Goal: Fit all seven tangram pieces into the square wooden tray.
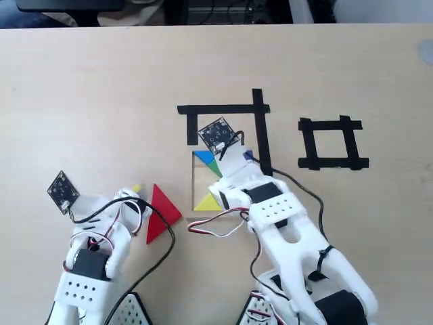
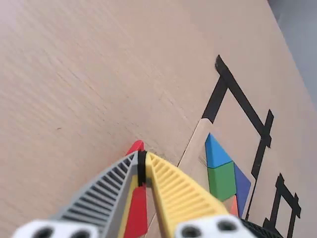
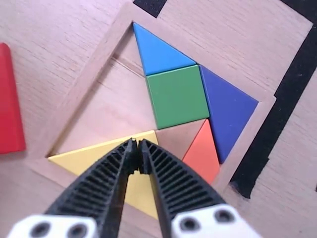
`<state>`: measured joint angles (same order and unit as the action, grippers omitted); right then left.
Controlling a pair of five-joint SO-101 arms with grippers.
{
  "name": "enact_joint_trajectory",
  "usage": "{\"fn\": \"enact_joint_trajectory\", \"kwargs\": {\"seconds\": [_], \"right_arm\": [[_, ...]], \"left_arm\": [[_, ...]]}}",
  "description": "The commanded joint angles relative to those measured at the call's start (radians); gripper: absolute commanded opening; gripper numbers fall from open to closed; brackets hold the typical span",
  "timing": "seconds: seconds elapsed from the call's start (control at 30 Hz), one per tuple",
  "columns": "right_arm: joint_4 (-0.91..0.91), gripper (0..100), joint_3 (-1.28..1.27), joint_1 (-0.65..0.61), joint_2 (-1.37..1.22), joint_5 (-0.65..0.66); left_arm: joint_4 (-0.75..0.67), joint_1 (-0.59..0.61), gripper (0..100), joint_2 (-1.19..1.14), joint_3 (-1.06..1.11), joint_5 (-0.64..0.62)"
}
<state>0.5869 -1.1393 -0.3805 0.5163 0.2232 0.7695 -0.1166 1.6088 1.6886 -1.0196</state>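
Note:
The square wooden tray (image 1: 194, 183) (image 3: 89, 64) (image 2: 195, 136) lies at the table's middle. It holds a light blue triangle (image 3: 158, 49), a green square (image 3: 177, 95), a dark blue piece (image 3: 228, 111), an orange parallelogram (image 3: 204, 151) and a yellow triangle (image 3: 94, 157). One triangular part of the tray floor is bare. My right gripper (image 3: 137, 148) (image 1: 216, 184) hangs shut over the yellow triangle's edge. A red triangle (image 1: 161, 210) (image 2: 136, 213) lies flat on the table left of the tray. My left gripper (image 2: 142, 159) (image 1: 140, 194) is shut just above the red triangle's far corner.
A black tape outline (image 1: 226, 108) frames the spot behind the tray, and a smaller tape square (image 1: 331, 143) lies to the right. Cables (image 1: 216, 227) trail from both arms near the front. The far half of the table is open wood.

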Motion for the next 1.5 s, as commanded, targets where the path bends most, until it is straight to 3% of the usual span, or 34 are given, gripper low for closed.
{"fn": "enact_joint_trajectory", "kwargs": {"seconds": [0.0,0.1,0.2,0.43,0.6,0.77,1.07,1.3,1.47], "right_arm": [[-0.003,1.1,0.001,-0.037,0.031,-0.002],[0.06,1.1,0.007,-0.169,0.031,0.002],[0.068,1.1,-0.001,-0.273,0.027,0.035],[0.051,1.1,-0.045,-0.292,0.031,0.044],[0.009,1.1,-0.054,-0.324,0.024,0.107],[0.008,1.1,-0.033,-0.322,-0.007,0.137],[0.178,1.1,0.289,-0.298,-0.366,0.137],[0.115,1.1,0.22,-0.327,-0.288,0.172],[0.18,1.1,0.209,-0.334,-0.229,0.172]], "left_arm": [[-0.132,0.028,3,-0.117,0.018,-0.035],[-0.273,0.045,3,-0.267,-0.007,-0.087],[-0.298,0.056,3,-0.471,-0.088,-0.103],[-0.29,0.031,7,-0.953,-0.317,-0.118],[-0.298,-0.012,6,-0.974,-0.346,-0.204],[-0.298,-0.059,5,-0.974,-0.337,-0.209],[-0.292,0.004,5,-0.973,-0.335,-0.204],[-0.29,0.008,5,-0.973,-0.321,-0.204],[-0.29,0.012,5,-0.973,-0.32,-0.204]]}}
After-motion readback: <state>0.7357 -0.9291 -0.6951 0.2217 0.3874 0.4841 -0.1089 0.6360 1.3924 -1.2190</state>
